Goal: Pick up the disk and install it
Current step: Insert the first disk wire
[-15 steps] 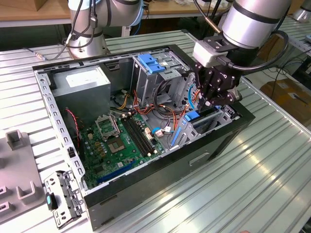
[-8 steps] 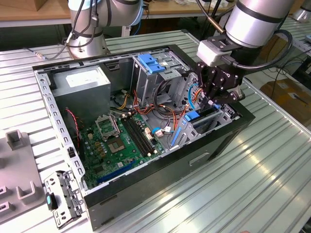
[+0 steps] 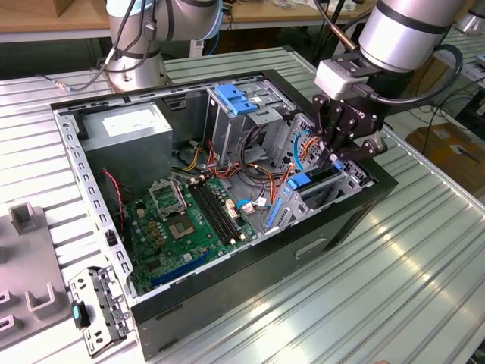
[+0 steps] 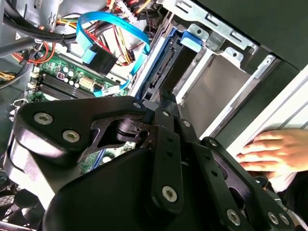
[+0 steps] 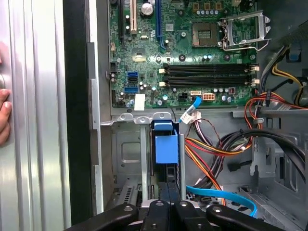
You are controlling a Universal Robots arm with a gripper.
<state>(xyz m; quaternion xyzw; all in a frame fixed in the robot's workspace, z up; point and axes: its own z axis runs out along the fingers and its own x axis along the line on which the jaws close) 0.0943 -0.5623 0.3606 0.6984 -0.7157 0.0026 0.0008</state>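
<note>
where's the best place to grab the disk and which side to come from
Probably its exposed narrow edge with the blue bracket, pinched across the thickness, coming in from the open side of the case. The disk stands on edge in the drive cage, whose metal walls cover its broad faces.

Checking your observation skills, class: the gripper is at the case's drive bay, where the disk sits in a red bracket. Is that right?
No. The disk's bracket is blue, not red, as the first wrist view shows. The gripper is indeed at the drive bay.
</note>
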